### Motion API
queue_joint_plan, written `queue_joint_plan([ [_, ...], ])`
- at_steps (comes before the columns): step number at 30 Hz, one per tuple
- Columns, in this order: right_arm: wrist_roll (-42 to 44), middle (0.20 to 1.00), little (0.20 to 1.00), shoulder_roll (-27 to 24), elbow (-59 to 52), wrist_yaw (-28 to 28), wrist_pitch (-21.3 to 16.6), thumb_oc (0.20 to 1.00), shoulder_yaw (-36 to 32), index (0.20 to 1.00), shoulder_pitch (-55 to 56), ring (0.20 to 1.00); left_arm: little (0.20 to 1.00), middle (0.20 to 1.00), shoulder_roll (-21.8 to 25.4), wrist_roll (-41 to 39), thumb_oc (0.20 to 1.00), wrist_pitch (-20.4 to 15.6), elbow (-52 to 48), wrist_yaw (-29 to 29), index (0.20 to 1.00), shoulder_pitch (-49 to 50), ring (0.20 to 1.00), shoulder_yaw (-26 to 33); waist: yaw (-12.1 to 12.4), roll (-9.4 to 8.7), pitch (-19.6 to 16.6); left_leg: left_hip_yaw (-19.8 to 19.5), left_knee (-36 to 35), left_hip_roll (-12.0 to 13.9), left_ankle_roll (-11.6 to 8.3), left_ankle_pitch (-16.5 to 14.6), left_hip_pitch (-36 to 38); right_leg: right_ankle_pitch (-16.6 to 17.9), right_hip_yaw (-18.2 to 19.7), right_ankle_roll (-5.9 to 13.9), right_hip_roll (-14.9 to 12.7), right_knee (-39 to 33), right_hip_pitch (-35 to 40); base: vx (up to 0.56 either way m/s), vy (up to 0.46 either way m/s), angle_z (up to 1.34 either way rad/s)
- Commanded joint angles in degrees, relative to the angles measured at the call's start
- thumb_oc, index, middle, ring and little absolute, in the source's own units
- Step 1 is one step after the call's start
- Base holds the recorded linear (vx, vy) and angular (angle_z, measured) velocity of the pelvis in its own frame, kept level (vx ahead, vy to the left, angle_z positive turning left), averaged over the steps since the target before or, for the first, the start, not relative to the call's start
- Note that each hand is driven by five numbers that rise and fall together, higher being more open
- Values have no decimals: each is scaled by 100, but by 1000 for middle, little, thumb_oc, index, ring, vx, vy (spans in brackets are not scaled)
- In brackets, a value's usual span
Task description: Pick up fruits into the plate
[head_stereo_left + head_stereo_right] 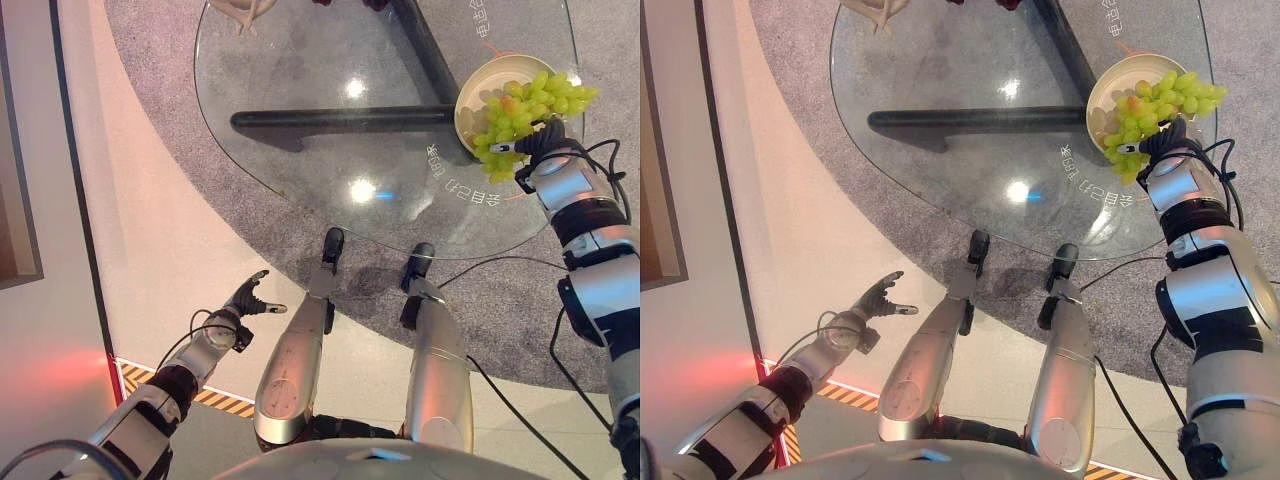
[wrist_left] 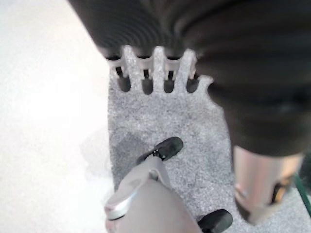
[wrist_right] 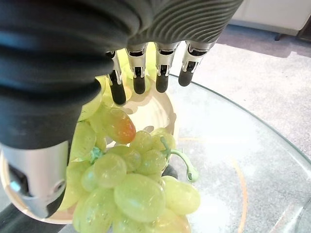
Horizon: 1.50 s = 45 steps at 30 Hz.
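Left arm [image 1: 150, 405] and right arm [image 1: 598, 262]: silver-grey shells of rounded section, divided by black bands at the joints. Left hand [image 1: 246, 299] and right hand [image 1: 1164, 140]: back and wrist under a dark ribbed cover [image 3: 63, 53], its ridges running crosswise. Fingers [image 3: 139, 73]: silver links set in a row, each ending in a rounded dark tip. Thumb [image 3: 36, 179]: a broad silver shell set apart from the row, with a small dark fitting near its end.

Looking steeply down from the head, both eye views sharing the glass table [image 1: 330, 150] and plate [image 1: 1110, 95]. Peering along the right hand [image 3: 146, 73] from very close above the grapes [image 3: 131, 179]; left wrist view facing the floor.
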Motion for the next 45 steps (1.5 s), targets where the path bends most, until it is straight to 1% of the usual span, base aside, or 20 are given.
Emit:
queue_joint_plan([
  [1,-179,1000,1000,-473,124,-270,32,1000,397,1000,-353,1000,1000,1000,75,-187,1000,-67,-56,84,1000,69,1000,-208,-12,264,-135,332,578,-251,352,-855,-25,-86,-230,0,321,-508,361,0,0,0],
  [5,-128,1000,1000,-466,124,-302,16,1000,405,1000,-357,1000,1000,1000,63,-183,1000,-88,5,68,1000,52,1000,-192,-22,229,-135,341,538,-241,351,-859,56,-85,-233,-6,342,-541,435,0,0,0],
  [10,90,1000,1000,-417,-84,-423,-88,1000,253,1000,-130,1000,1000,1000,74,-192,1000,-80,80,8,1000,93,1000,-78,-61,92,-135,368,523,-206,346,-918,309,-107,-225,-21,385,-578,700,0,0,0],
  [14,577,1000,1000,-335,-331,-579,-308,1000,-91,1000,336,1000,1000,1000,91,-175,1000,-20,224,-159,1000,119,1000,124,-115,-90,-135,417,498,-150,337,-994,656,-135,-221,-31,429,-639,1070,0,0,0],
  [16,856,1000,1000,-199,-528,-648,-543,1000,-433,1000,829,1000,1000,1000,73,-137,1000,52,417,-289,1000,145,1000,278,-170,-236,-135,456,482,-111,335,-1065,997,-133,-203,-20,445,-730,1445,14,37,2],
  [21,1177,1000,1000,-51,-816,-715,-801,1000,-769,1000,1466,1000,1000,1000,-15,-145,1000,64,724,-342,1000,158,1000,399,-258,-401,-135,524,421,-71,328,-1116,1442,-65,-189,3,436,-972,1971,24,44,-1],
  [22,1217,1000,1000,56,-939,-761,-879,1000,-877,1000,1763,1000,1000,1000,-52,-136,1000,102,809,-350,1000,181,1000,459,-287,-466,-174,548,387,-62,326,-1145,1611,-44,-172,19,433,-1078,2176,101,50,-1],
  [23,1247,1000,1000,243,-1095,-803,-1108,1000,-1012,1000,2338,1000,1000,1000,-133,-126,1000,134,997,-348,1000,263,1000,526,-314,-584,-395,581,280,-44,318,-1188,1827,-13,-148,54,434,-1281,2459,128,48,1],
  [26,1261,1000,1000,497,-1289,-762,-1292,1000,-1122,1000,2971,1000,1000,1000,-224,-100,1000,161,1203,-433,1000,387,1000,611,-340,-703,-645,604,148,-42,319,-1234,2075,10,-109,93,432,-1466,2744,121,36,-10],
  [28,1322,1000,1000,811,-1399,-605,-1551,1000,-1236,1000,3698,1000,1000,1000,-317,-66,1000,138,1340,-536,1000,596,1000,715,-373,-802,-946,610,62,-57,335,-1276,2270,19,-53,123,439,-1583,2964,110,33,-10],
  [29,1335,1000,1000,868,-1387,-572,-1630,1000,-1269,1000,3850,1000,1000,1000,-337,-67,1000,138,1365,-552,1000,637,1000,733,-376,-814,-1000,611,51,-60,341,-1283,2305,18,-47,127,438,-1600,3002,142,41,3],
  [30,1482,1000,1000,1174,-1278,-296,-1969,1000,-1385,1000,4487,1000,1000,1000,-444,-132,1000,139,1484,-677,1000,831,1000,846,-392,-861,-1256,615,-6,-75,368,-1319,2473,13,-21,144,439,-1667,3175,143,46,7],
  [31,1545,1000,1000,1355,-1202,-131,-2122,1000,-1416,1000,4753,1000,1000,1000,-492,-97,1000,145,1551,-760,1000,926,1000,910,-406,-875,-1382,617,-41,-81,380,-1339,2563,5,-10,151,442,-1699,3262,172,64,8],
  [34,1921,1000,1000,1903,-917,296,-2298,1000,-1451,1000,5314,1000,1000,1000,-658,-150,1000,166,1844,-907,1000,1171,1000,1083,-449,-898,-1695,634,-134,-89,417,-1375,2792,-25,14,157,457,-1749,3470,121,50,1],
  [35,2120,1000,1000,2226,-579,714,-2420,1000,-1491,1000,5577,1000,1000,1000,-781,-265,1000,173,2098,-1024,1000,1280,1000,1227,-476,-897,-1874,639,-223,-100,436,-1392,2954,-52,31,155,472,-1781,3606,147,58,1],
  [36,2187,1000,1000,2285,-475,832,-2452,1000,-1509,1000,5624,1000,1000,1000,-806,-314,1000,186,2160,-1059,1000,1298,1000,1261,-483,-896,-1909,643,-249,-102,438,-1395,2999,-57,31,155,475,-1795,3647,128,76,1],
  [37,2449,1000,1000,2486,-114,1178,-2545,1000,-1601,1000,5780,1000,1000,1000,-890,-384,1000,211,2359,-1173,1000,1373,1000,1428,-505,-883,-2016,661,-337,-112,447,-1400,3119,-66,43,156,487,-1857,3764,79,75,-2],
  [38,2613,1000,1000,2651,187,1497,-2562,1000,-1690,1000,5900,1000,1000,1000,-968,-414,1000,270,2511,-1258,1000,1432,1000,1592,-530,-867,-2100,688,-406,-119,452,-1411,3223,-69,45,158,487,-1915,3860,82,91,-1],
  [41,2834,1000,1000,2906,790,1904,-2395,1000,-1902,1000,6095,1000,1000,1000,-1124,-503,1000,409,2820,-1482,1000,1549,1000,1917,-602,-813,-2241,769,-491,-133,467,-1462,3420,-74,58,146,494,-2022,4042,50,93,-8],
  [45,2461,1000,1000,3012,1223,1916,-2010,1000,-1986,1000,6302,1000,1000,1000,-1267,-575,1000,500,2978,-1600,1000,1660,1000,2143,-685,-744,-2383,887,-540,-135,482,-1520,3564,-69,72,135,490,-2142,4193,20,84,-13],
])
